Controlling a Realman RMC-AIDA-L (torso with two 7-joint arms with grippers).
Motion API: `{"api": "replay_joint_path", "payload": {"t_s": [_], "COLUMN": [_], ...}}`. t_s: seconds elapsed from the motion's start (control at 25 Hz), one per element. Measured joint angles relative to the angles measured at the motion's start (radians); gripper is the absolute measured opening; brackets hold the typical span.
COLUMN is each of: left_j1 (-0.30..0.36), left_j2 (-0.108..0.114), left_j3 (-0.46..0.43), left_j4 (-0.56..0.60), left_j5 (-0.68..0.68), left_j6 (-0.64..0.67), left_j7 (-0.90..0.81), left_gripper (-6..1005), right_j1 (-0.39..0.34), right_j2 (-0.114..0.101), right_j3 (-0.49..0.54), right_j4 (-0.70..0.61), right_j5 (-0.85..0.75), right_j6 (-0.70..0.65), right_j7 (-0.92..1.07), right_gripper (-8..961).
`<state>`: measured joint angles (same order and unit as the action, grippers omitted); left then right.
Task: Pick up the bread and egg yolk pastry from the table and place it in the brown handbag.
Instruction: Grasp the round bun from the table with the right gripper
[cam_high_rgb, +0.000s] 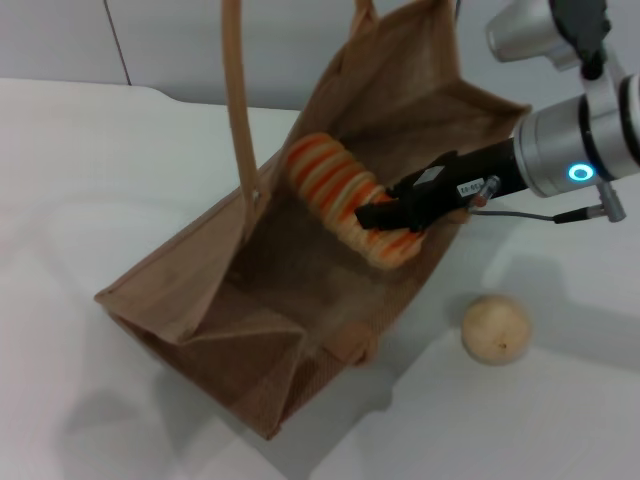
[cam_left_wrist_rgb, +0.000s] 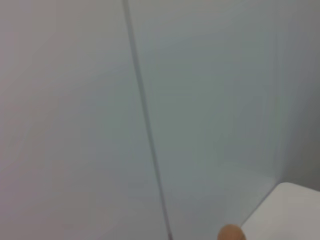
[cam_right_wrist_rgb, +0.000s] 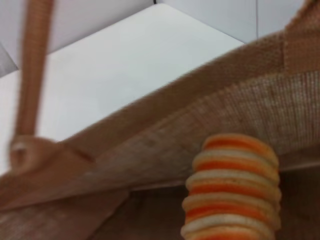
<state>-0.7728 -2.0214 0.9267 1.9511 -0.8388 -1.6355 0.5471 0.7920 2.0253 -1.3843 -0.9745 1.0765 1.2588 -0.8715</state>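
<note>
While bread (cam_high_rgb: 345, 200) sits inside brown handbag (cam_high_rgb: 270, 300), task judged roughly half done: loaf in but apparently not let go, egg yolk pastry (cam_high_rgb: 496, 328) untouched.

Head view: right hand (cam_high_rgb: 395, 215) reaching over bag's rim from the right, black fingers clenched on near end of bread. Loaf lying across inner wall of bag, which is slumped open on white bench (cam_high_rgb: 100, 160). Pastry on bench just right of bag, outside it, apart from the hand. Left hand not seen here. Remaining, by estimate: release loaf, withdraw, fetch pastry, drop it in.

Left wrist view: pale wall panels, a corner of bench and a bit of brown strap at the edge; left arm evidently holding up the bag's strap.

Right wrist view: striped bread (cam_right_wrist_rgb: 232, 190) close up against woven jute wall, strap handle (cam_right_wrist_rgb: 32, 75) off to one side. Own fingers not shown.
</note>
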Motion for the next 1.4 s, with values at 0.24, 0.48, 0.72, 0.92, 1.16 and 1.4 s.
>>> {"api": "replay_joint_path", "payload": {"t_s": [0.24, 0.48, 0.72, 0.92, 1.16, 1.4], "left_j1": [-0.003, -0.006, -0.009, -0.006, -0.001, 0.002], "left_j2": [-0.002, -0.004, -0.005, -0.005, -0.005, -0.002], "left_j3": [0.011, 0.019, 0.063, 0.084, 0.104, 0.095], "left_j4": [0.004, 0.012, 0.005, 0.012, 0.018, 0.016], "left_j5": [-0.038, -0.065, -0.072, -0.076, -0.073, -0.067], "left_j6": [0.001, 0.002, 0.026, 0.021, 0.025, 0.026], "left_j7": [-0.003, -0.006, -0.010, -0.040, -0.047, -0.045], "left_gripper": [116, 116, 117, 117, 117, 117], "right_j1": [0.076, 0.146, 0.198, 0.235, 0.248, 0.259], "right_j2": [0.001, 0.000, 0.000, -0.003, -0.005, -0.004], "right_j3": [0.001, 0.007, 0.009, 0.009, 0.023, 0.019], "right_j4": [0.166, 0.285, 0.358, 0.438, 0.465, 0.466], "right_j5": [0.010, 0.012, 0.013, 0.012, 0.012, 0.011], "right_j6": [-0.098, -0.208, -0.306, -0.363, -0.388, -0.380], "right_j7": [-0.060, -0.087, -0.096, -0.090, -0.084, -0.083], "right_gripper": [279, 275, 271, 286, 379, 495]}}
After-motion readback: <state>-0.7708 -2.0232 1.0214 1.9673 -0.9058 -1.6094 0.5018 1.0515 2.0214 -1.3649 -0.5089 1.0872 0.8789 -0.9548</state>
